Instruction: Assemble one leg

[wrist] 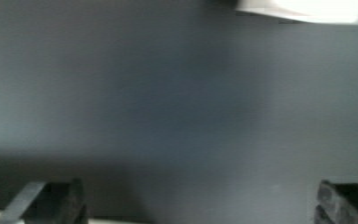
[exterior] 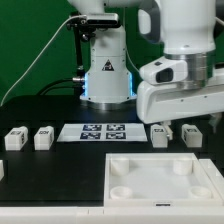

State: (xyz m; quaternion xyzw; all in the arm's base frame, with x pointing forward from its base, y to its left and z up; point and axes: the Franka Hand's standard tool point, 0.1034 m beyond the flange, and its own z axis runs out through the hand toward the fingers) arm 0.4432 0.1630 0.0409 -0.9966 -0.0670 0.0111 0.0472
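Your pincer (wrist: pixel 197 200) stands wide apart, gripping nothing, over the dark table (wrist: pixel 158 100); you see 4 legs (exterior: pixel 43 137) flanking the marker board (exterior: pixel 103 131)

- A robotics lab is indicated: a large white robot arm (exterior: pixel 180 50) is mounted over a matte black tabletop (exterior: pixel 50 185), and a blue light is seen at the white machine base (exterior: pixel 106 80) behind.
- A thin flat white marker board (exterior: pixel 100 131), printed with black-and-white square tags, is laid on the tabletop.
- Small white plastic block-shaped legs (exterior: pixel 43 137), tagged alike, and a large white square panel with round corner sockets (exterior: pixel 160 180) are set out as test parts.
- A dark green backdrop (exterior: pixel 30 30) is hung behind.
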